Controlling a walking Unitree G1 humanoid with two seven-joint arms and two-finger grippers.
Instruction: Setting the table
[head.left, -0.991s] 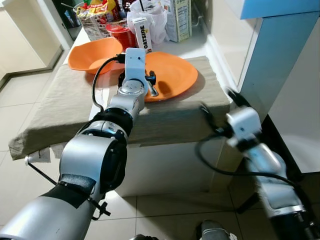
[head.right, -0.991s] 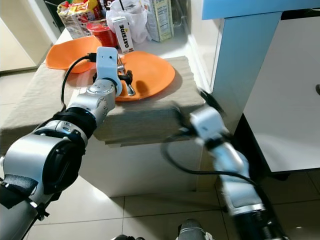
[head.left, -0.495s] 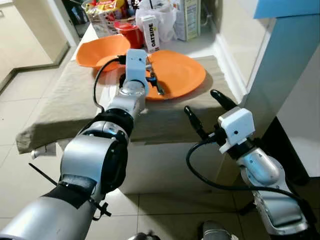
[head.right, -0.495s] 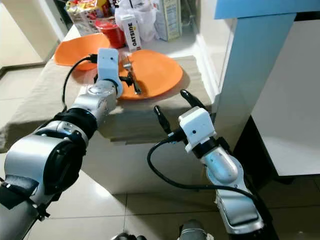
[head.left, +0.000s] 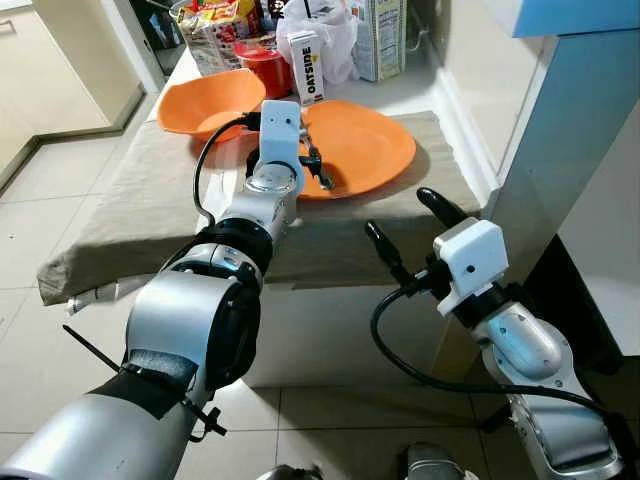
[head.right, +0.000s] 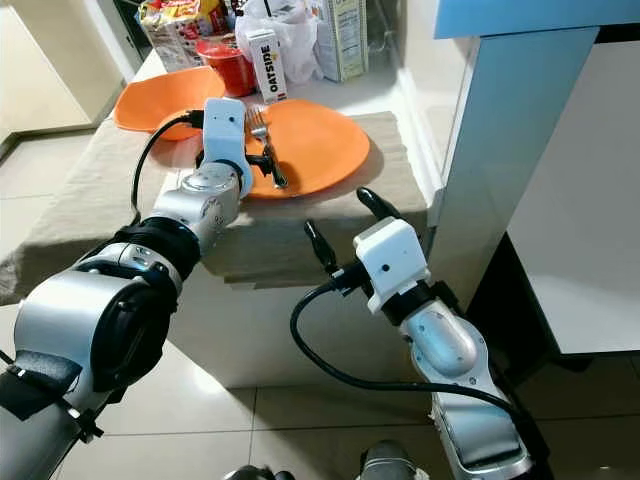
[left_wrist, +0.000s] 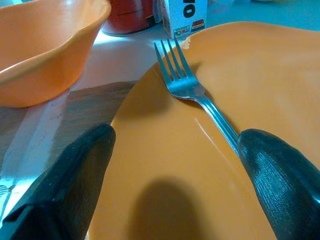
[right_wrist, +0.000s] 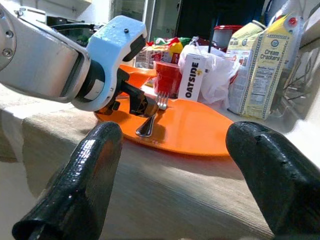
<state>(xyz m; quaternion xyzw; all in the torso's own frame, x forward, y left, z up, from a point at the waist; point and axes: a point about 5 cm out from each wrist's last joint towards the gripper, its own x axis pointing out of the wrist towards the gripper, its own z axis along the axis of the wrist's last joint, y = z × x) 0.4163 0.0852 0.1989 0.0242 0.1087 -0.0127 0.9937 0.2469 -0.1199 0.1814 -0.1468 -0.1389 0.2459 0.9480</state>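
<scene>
An orange plate (head.left: 365, 150) lies on the cloth-covered table (head.left: 150, 210), and a metal fork (left_wrist: 187, 85) rests on its left part, tines toward the cartons at the back. My left gripper (head.left: 290, 165) is low over the plate's left rim, open, one finger over the fork's handle and the other well to the left of the fork. In the left wrist view the fork's handle runs up against one black finger (left_wrist: 280, 175). An orange bowl (head.left: 210, 100) stands to the left of the plate. My right gripper (head.left: 398, 212) hovers open in front of the table's near right corner, holding nothing.
At the back of the table stand an Oatside carton (head.left: 310, 65), a red cup (head.left: 268, 65), a cracker box (head.left: 380, 35), a white bag and snack packs. A tall blue-and-white cabinet (head.left: 570, 130) rises close on the right. Tiled floor lies to the left and in front.
My right arm has risen from beside the table's corner and now points its open fingers at the plate. The left gripper has stayed at the plate with the fork.
</scene>
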